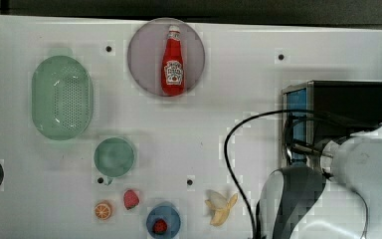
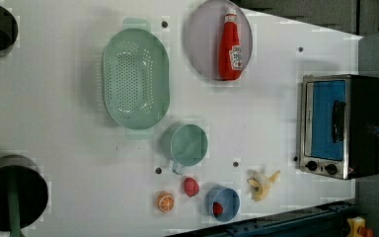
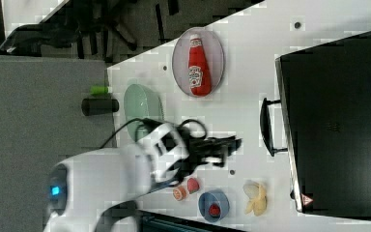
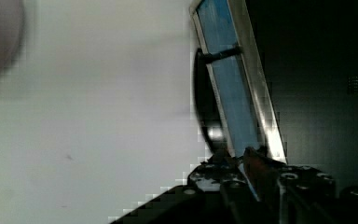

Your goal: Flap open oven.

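- The oven (image 1: 348, 99) stands on the white table (image 1: 229, 99), at about 3 o'clock in the top view, close to the table's edge.
- Its black top faces up. In the left view the blue glass door (image 2: 325, 123) looks shut against the silver frame.
- The dark bar handle (image 3: 266, 126) stands out from the door, and two black knobs (image 2: 312, 165) sit at the door's 6 o'clock in the left view.
- The gripper (image 3: 227, 145) hangs over the table at 9 o'clock from the handle in the right view, apart from it.
- Its fingers are slightly spread and nothing is pinched between them.
- In the wrist view the gripper (image 4: 256, 172) sits close to a corner of the door.
- The white arm (image 1: 363, 164) covers the oven's 6 o'clock side in the top view, with a black cable (image 1: 229, 144) looping off it.
- A ketchup bottle (image 1: 172, 62) lies on a grey plate (image 1: 144, 55) at 12 o'clock in the top view.
- A green colander (image 1: 62, 97) sits at 9 o'clock, and a green cup (image 1: 114, 157) sits at 5 o'clock from it.
- An orange slice (image 1: 103, 210), a strawberry (image 1: 131, 199) and a blue bowl (image 1: 151, 219) holding something red cluster at 6 to 7 o'clock.
- A peeled banana (image 1: 221, 206) lies at 8 o'clock from the oven, just beside the bowl.
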Motion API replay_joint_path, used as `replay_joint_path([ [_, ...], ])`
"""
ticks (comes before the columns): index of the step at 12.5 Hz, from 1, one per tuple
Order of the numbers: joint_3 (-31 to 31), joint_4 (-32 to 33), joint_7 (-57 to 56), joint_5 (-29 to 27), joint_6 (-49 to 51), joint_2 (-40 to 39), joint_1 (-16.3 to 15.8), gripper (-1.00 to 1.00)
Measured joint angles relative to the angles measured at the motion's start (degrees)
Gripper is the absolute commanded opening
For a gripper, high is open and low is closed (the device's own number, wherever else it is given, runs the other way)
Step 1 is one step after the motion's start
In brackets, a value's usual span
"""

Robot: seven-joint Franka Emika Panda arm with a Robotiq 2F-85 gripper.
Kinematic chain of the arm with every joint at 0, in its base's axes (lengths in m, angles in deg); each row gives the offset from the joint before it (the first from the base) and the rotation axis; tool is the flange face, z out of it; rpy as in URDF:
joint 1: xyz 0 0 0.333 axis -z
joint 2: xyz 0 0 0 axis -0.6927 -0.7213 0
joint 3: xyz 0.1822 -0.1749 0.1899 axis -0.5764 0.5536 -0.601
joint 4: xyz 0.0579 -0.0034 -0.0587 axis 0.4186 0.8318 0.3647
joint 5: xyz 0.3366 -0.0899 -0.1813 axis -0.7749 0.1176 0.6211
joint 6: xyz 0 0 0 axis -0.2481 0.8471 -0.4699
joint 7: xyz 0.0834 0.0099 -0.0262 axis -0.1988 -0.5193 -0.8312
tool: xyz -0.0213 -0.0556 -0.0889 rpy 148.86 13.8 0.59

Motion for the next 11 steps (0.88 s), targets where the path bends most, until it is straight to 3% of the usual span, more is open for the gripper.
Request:
replay_joint_path([
  [6,2.6,1.7,-9.3,1.3,-10.6,-10.8,-0.3,-0.65],
  [11,2.1,2.4,-10.1,1.2,-13.9,-13.3,-0.2,-0.65],
])
